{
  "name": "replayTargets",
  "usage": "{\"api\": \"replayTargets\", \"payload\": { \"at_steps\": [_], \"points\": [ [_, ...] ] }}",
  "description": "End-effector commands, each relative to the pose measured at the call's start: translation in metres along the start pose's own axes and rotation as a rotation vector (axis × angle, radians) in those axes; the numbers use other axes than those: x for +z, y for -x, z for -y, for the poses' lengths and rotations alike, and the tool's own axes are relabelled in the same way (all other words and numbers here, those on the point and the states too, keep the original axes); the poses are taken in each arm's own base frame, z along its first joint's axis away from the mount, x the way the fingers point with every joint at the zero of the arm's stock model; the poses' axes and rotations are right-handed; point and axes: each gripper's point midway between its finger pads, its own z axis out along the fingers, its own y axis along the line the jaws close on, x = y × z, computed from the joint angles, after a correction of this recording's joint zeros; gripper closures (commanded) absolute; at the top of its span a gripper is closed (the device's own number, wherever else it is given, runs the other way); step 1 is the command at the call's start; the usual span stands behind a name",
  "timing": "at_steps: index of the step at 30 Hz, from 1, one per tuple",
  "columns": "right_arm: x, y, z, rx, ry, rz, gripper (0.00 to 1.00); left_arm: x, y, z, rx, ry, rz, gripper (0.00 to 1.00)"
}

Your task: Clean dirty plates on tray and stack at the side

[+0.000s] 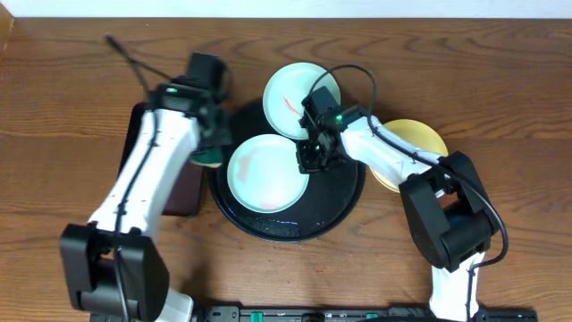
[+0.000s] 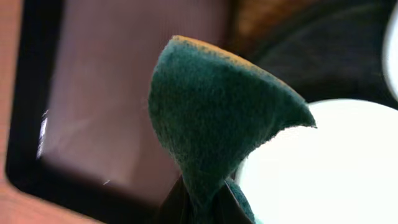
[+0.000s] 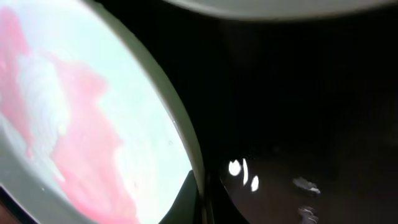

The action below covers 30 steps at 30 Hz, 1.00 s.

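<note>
- The tray [image 1: 335, 201] stands at the middle of the bench [image 1: 71, 107].
- The front plate [image 1: 264, 174], mint-blue, lies flat inside the tray, toward its left side.
- A broad red smear [image 3: 81, 143] is seen on the front plate's face in the right wrist view; from overhead only a faint pink trace is made out.
- The rear plate [image 1: 290, 85], also mint-blue, is placed across the tray's far rim, partly on the tray and partly beyond it. A thin red streak [image 1: 288, 105] is carried on it.
- The yellow plate [image 1: 420, 134] lies on the bench just beside the tray's right rim and is partly covered by the right arm. No mark can be made out on it.
- The right claw [image 1: 313, 156] is set at the front plate's right edge. In the right wrist view the rim is seen running down between the fingers, with one dark finger [image 3: 186, 196] pressed on the plate's inner face; the claw is judged clenched on that rim. The second finger cannot be told from the black tray.
- The left claw [image 2: 199, 208] is clenched on a green sponge [image 2: 217, 118], which stands up from the fingers and flares wider above them.
- The sponge is held at the tray's left rim, just beside the front plate, between it and a brown tray [image 1: 183, 192].
- The brown tray lies left of the tray, largely under the left arm.
</note>
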Motion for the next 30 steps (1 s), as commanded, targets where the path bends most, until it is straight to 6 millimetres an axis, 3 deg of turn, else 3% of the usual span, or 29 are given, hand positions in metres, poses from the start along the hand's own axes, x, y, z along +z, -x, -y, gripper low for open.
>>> {"api": "replayTargets", "payload": {
  "at_steps": [1, 5, 10, 15, 20, 24, 30],
  "points": [
    [-0.009, 0.009, -0.007, -0.144, -0.105, 0.041, 0.99, 0.003, 0.006, -0.030, -0.099, 0.003, -0.027, 0.93],
    [-0.030, 0.014, -0.009, -0.204, -0.221, 0.088, 0.99, 0.006, 0.011, -0.057, -0.177, 0.023, -0.032, 0.93],
    [-0.072, 0.025, -0.007, -0.242, -0.378, 0.214, 0.99, 0.008, 0.012, -0.070, -0.214, 0.032, -0.035, 0.93],
    [-0.131, 0.036, -0.005, -0.257, -0.535, 0.395, 0.99, 0.011, 0.010, -0.070, -0.213, 0.033, -0.049, 0.93],
    [-0.188, 0.039, -0.007, -0.256, -0.670, 0.567, 0.99, 0.022, 0.003, -0.057, -0.202, -0.031, -0.105, 0.93],
    [-0.219, 0.037, -0.011, -0.264, -0.757, 0.663, 0.99, 0.032, 0.000, -0.052, -0.201, -0.044, -0.141, 0.93],
    [-0.245, 0.029, -0.023, -0.306, -0.890, 0.758, 0.99, 0.042, -0.004, -0.051, -0.198, -0.037, -0.175, 0.93]
  ]
}}
